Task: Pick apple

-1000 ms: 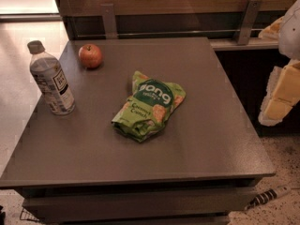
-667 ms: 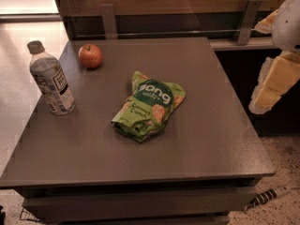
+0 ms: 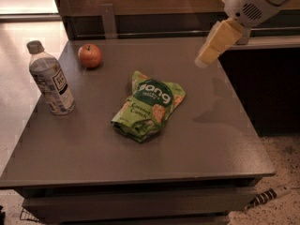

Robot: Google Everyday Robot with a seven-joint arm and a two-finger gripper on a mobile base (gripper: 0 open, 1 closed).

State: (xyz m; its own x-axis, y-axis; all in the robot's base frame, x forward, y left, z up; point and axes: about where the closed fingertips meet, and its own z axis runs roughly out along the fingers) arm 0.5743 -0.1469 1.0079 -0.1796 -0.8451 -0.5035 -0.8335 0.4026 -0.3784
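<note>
The apple (image 3: 90,56) is small, round and red with yellowish patches. It sits upright at the far left of the dark grey table (image 3: 140,168). My gripper (image 3: 209,53) hangs from the white arm at the upper right. It is above the table's far right part, well to the right of the apple and apart from it. It holds nothing that I can see.
A green snack bag (image 3: 150,104) lies in the middle of the table, between the gripper and the apple. A clear water bottle (image 3: 50,78) stands at the left edge, in front of the apple. A low wall with metal posts runs behind the table.
The arm has swung in from the right edge of the view, moving left and up over the table's right part. The apple, bag and bottle have not moved on the table.
</note>
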